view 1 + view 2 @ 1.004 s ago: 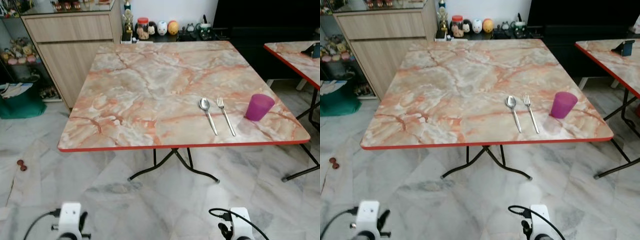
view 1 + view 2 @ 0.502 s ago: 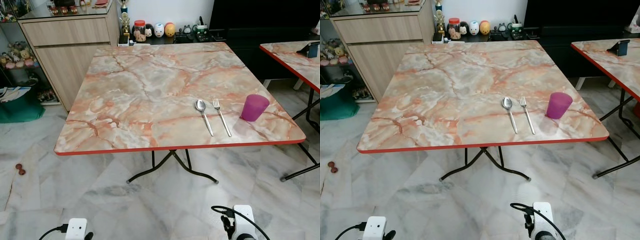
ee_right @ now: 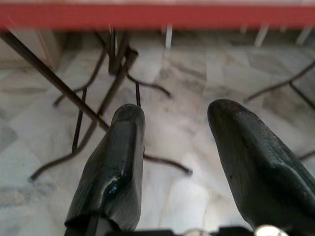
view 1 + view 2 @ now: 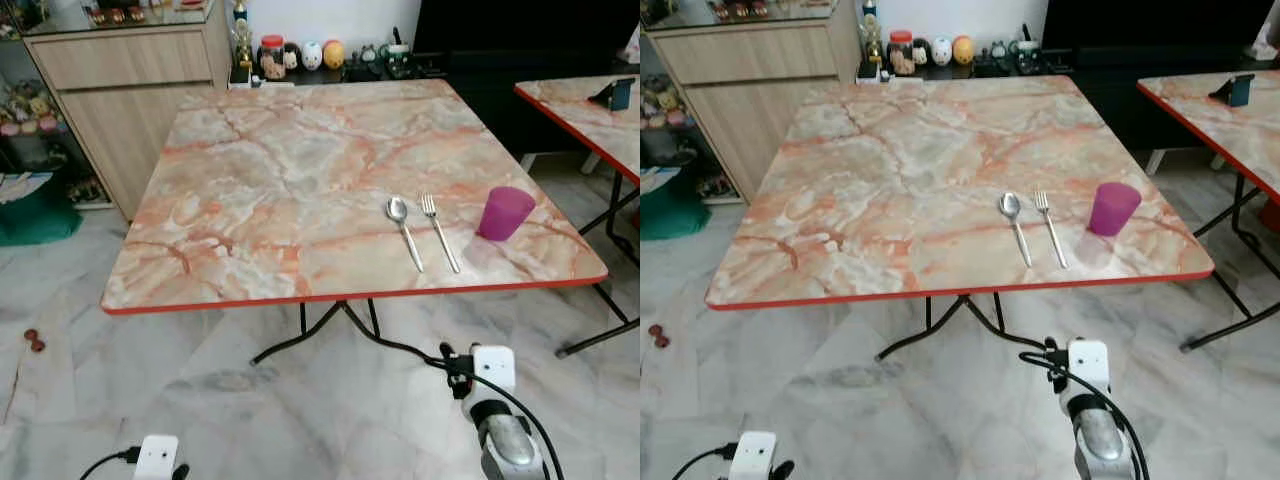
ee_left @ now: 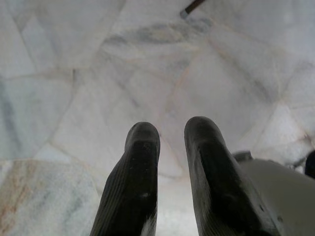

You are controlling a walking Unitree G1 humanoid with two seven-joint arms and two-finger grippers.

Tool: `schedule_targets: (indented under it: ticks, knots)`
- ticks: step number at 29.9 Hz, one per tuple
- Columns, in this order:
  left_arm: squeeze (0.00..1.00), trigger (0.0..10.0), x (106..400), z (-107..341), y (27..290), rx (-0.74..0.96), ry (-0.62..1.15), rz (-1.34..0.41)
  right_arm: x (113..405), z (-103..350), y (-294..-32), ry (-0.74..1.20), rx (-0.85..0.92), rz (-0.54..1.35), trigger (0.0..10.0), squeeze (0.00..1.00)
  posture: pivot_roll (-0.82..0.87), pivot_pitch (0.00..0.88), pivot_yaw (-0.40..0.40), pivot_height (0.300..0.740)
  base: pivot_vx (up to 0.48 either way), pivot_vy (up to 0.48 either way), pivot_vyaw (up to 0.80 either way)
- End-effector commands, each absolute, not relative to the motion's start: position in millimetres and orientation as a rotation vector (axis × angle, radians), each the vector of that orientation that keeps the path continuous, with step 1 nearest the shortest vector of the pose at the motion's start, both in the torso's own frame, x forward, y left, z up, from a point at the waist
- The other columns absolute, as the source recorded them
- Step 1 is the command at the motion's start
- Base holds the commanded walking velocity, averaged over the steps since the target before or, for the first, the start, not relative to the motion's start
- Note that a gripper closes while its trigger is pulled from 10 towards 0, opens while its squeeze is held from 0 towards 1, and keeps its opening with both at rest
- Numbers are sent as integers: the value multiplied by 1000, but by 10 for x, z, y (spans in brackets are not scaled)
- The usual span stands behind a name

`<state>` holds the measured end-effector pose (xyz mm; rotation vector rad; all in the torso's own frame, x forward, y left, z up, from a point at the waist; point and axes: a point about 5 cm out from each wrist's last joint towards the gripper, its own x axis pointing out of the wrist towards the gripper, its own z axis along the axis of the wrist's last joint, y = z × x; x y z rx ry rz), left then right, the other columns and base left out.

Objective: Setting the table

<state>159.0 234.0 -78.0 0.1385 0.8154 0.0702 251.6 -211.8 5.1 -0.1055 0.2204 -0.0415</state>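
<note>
A marble-patterned table (image 4: 280, 160) with a red edge stands in front of me. Near its front right lie a spoon (image 4: 403, 228) and a fork (image 4: 438, 230) side by side, handles toward me. A purple cup (image 4: 504, 212) stands upright just right of the fork. My right arm (image 4: 497, 420) is raised in front of the table, below its edge. My right gripper (image 3: 172, 118) is open and empty, pointing under the red edge at the table legs. My left gripper (image 5: 170, 132) hangs low over the floor, its fingers a narrow gap apart with nothing between them.
A wooden cabinet (image 4: 120, 90) stands at the back left, with a green bag (image 4: 30, 215) on the floor beside it. Small figurines (image 4: 300, 55) line a low black shelf behind the table. A second marble table (image 4: 590, 110) stands to the right. Black folding legs (image 4: 320, 330) hold up the table.
My right arm has risen from the bottom of the picture toward the table's front edge. The left arm stays low. The camera has shifted slightly.
</note>
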Motion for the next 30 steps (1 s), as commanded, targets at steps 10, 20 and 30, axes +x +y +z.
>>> schedule_targets:
  ticks: [10, 20, 30]
  knots:
    - [0, 10000, 1384, -859, 2419, 148, 893, 109, 2603, 447, -2055, 64, -88, -55, 10000, 0, -63, 0, 11, 707, 0, 0, 0]
    - [0, 10000, 1443, -841, 2450, 129, 895, 142, 3101, 958, -1853, -56, -42, -1, 10000, 0, -35, 0, -2, 707, 0, 0, 0]
    - [0, 10000, 1439, -854, 2429, 79, 900, 185, 3206, 1118, -1724, -94, -11, 29, 10000, 0, -38, 0, 0, 707, 0, 0, 103]
